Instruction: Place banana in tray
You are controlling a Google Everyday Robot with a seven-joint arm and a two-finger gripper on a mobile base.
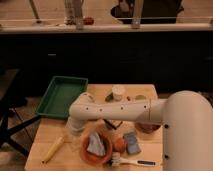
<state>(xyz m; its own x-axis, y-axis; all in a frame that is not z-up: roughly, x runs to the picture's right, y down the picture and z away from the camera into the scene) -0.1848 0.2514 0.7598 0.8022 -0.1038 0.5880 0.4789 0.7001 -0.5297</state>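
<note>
The banana (54,149) is pale yellow and slim. It lies slanted on the wooden table near the front left corner. The dark green tray (62,95) sits at the table's back left, with nothing in it. My white arm reaches in from the right, bends near the tray's front right corner and points down. The gripper (73,131) hangs low over the table, just above and right of the banana's upper end, between the tray and the orange plate. It holds nothing that I can see.
An orange plate (86,152) with a grey-blue cloth (96,144) lies right of the banana. Beside it are an orange fruit (119,145), a blue sponge (132,142) and a white-headed brush (116,160). A white cup (118,92) and a maroon bowl (145,128) stand farther back.
</note>
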